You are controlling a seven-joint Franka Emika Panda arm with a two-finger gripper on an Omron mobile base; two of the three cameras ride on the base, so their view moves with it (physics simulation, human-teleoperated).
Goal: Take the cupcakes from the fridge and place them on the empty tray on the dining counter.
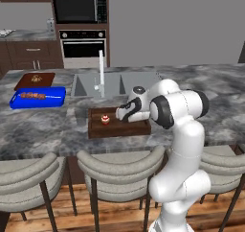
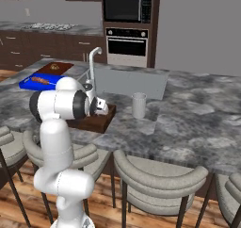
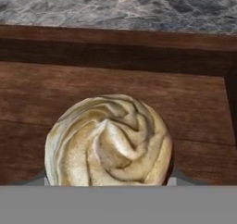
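Cupcakes: red-topped one (image 1: 105, 119) sits in the left half of the tray; tan-swirled one (image 3: 109, 142) sits on the tray floor, close under the tool.
Tray (image 1: 98, 131): dark wood, near the front edge of the tabletop (image 1: 43, 125), before the sink (image 1: 115, 82).
Blue tray (image 1: 52, 99): toward the tabletop's left end.
Tool (image 1: 120, 115): low over the tray's right half; jaws stand wide around the tan cupcake, whether they press it I cannot tell.
Cup (image 2: 138, 105): right of the tray.

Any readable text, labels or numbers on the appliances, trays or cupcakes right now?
None can be read.
Microwave panel: too small and blurred.
Oven control strip: pale marks, unreadable.
Tray, tan cupcake, red cupcake: no markings.
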